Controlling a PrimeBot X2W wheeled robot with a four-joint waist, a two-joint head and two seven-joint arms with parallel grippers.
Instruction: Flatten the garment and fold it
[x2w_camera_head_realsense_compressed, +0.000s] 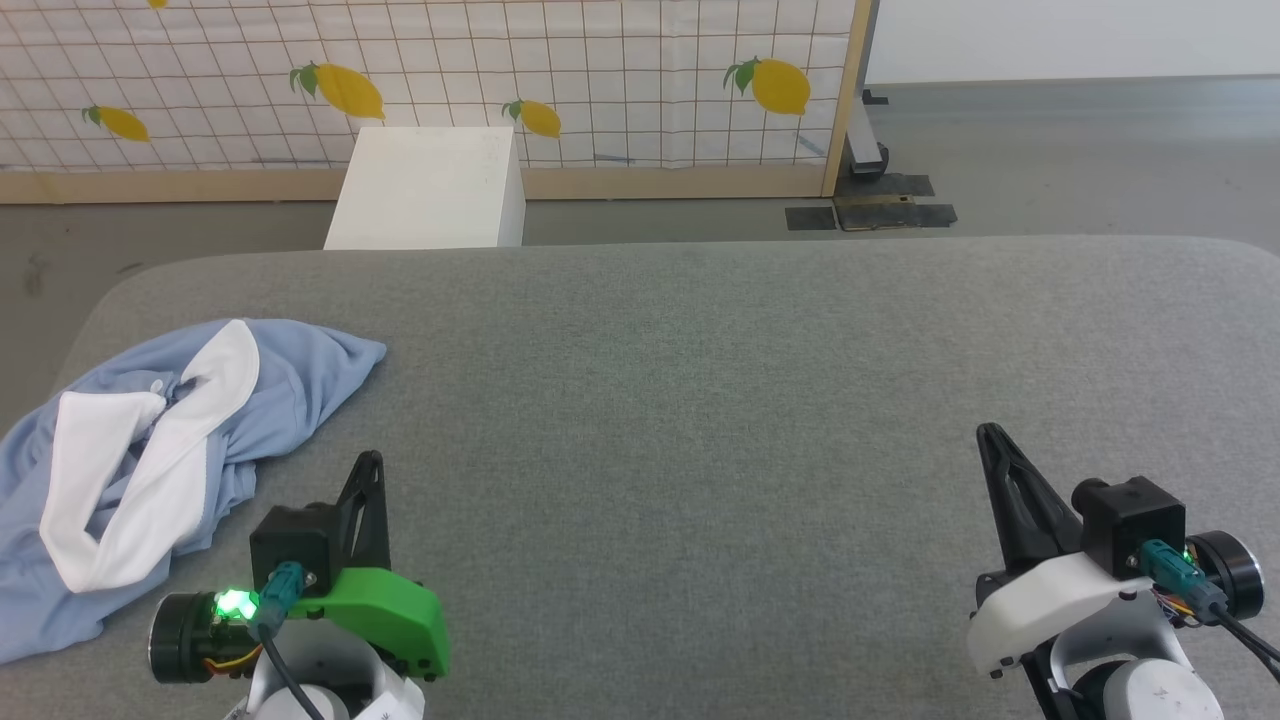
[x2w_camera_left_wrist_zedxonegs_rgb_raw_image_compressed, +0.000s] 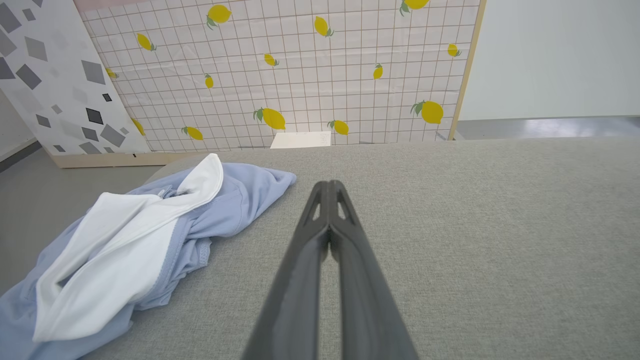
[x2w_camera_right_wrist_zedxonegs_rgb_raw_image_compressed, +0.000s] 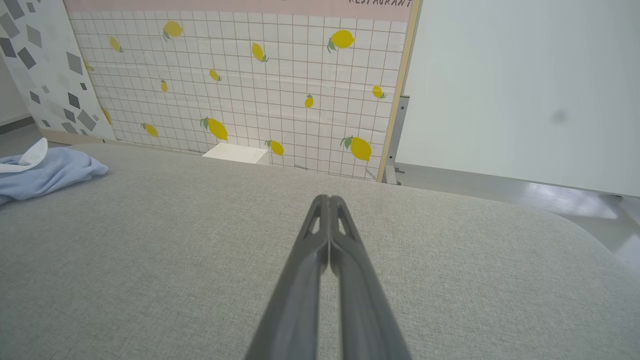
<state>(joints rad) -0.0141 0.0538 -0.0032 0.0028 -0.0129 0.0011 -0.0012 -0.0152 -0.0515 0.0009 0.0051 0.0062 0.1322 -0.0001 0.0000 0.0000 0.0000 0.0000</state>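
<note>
The garment (x2w_camera_head_realsense_compressed: 290, 390), a light blue shirt with a white collar, lies crumpled at the left edge of the grey padded table (x2w_camera_head_realsense_compressed: 700, 400). In the left wrist view the garment (x2w_camera_left_wrist_zedxonegs_rgb_raw_image_compressed: 235, 200) sits to the left of the fingers, apart from them. My left gripper (x2w_camera_head_realsense_compressed: 372, 462) hovers at the lower left, shut and empty, just right of the garment's near edge. My right gripper (x2w_camera_head_realsense_compressed: 990, 434) is shut and empty at the lower right, far from the cloth. In the right wrist view the garment (x2w_camera_right_wrist_zedxonegs_rgb_raw_image_compressed: 55, 172) shows at the far left, and the right gripper (x2w_camera_right_wrist_zedxonegs_rgb_raw_image_compressed: 328, 200) points over bare table.
A white box (x2w_camera_head_realsense_compressed: 430, 190) stands on the floor behind the table. A lemon-patterned panel (x2w_camera_head_realsense_compressed: 450, 70) lines the back, with a metal stand foot (x2w_camera_head_realsense_compressed: 865, 150) at its right end. The garment hangs partly off the table's rounded left corner.
</note>
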